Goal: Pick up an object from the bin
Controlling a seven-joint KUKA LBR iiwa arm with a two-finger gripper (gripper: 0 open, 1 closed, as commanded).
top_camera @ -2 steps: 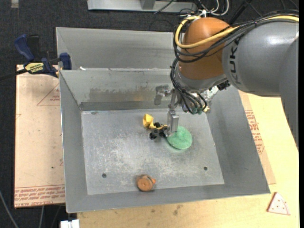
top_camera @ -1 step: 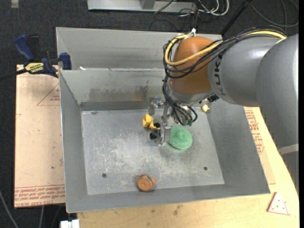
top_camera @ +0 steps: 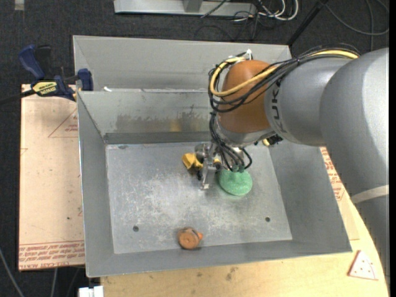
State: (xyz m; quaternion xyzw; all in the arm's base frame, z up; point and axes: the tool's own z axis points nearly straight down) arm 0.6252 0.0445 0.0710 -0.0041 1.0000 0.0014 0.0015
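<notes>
The gripper (top_camera: 206, 177) hangs low over the grey metal bin (top_camera: 139, 193), toward its back wall, between a small yellow plastic piece (top_camera: 189, 161) and a green rounded lump (top_camera: 236, 183); how wide it stands I cannot tell; the yellow piece looks light, stiff and slick, probably best pinched across its narrow sides.
</notes>
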